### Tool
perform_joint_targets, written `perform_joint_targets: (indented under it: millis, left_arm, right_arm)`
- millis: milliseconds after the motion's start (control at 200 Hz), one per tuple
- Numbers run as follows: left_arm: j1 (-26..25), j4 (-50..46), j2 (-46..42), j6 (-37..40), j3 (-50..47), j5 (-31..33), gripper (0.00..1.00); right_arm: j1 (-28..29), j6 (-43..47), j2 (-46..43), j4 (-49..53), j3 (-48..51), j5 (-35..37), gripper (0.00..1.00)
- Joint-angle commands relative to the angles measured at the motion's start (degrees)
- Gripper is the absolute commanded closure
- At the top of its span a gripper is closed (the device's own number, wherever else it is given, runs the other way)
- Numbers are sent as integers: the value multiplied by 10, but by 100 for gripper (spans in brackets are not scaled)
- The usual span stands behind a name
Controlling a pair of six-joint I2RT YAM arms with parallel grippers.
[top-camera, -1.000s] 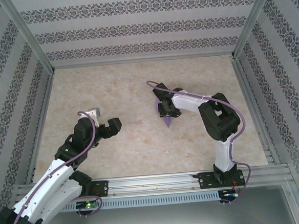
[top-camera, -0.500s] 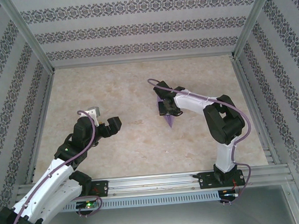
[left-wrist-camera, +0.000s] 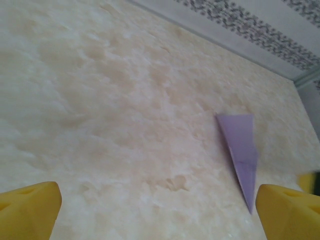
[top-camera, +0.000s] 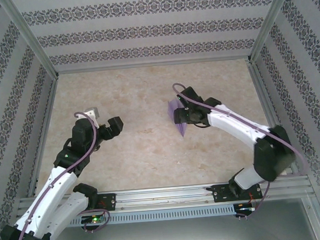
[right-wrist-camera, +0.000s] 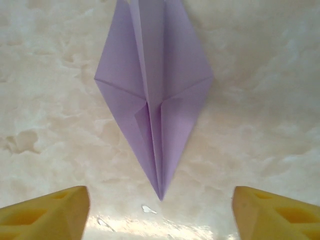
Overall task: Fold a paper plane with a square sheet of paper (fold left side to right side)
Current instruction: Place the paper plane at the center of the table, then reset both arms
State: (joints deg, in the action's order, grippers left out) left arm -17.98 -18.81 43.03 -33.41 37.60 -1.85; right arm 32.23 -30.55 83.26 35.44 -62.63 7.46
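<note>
Your right gripper (right-wrist-camera: 160, 215) hangs over the paper plane (right-wrist-camera: 155, 100), jaws wide, holding nothing. The plane lies flat on the table (top-camera: 140, 149). Your left gripper (top-camera: 105, 119) is wide open and empty, well apart from it. Next, I think, comes drawing your right arm back.

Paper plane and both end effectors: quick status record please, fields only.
paper plane: lavender pointed dart, lying on the table, ungripped
right end effector: open, empty, just off the plane's pointed tip
left end effector: open, empty, apart from the plane
</note>
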Motion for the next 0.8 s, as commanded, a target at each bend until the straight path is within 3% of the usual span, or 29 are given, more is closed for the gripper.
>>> perform_joint_targets:
  millis: [0,130,455,794]
  left_arm:
    - [41,-37,6,50,28,24,0]
    - [87,-28,19,73,36,13,0]
    - [115,12,26,138,15,50,0]
    - [125,57,22,175,-30,97,0]
  right_arm:
    - [-16,26,-66,10,37,34,17]
    - [-56,56,-146,-14,87,51,2]
    - [-227,115,-254,-111,198,-14,2]
    - [-268,172,-272,-275,305,3,2]
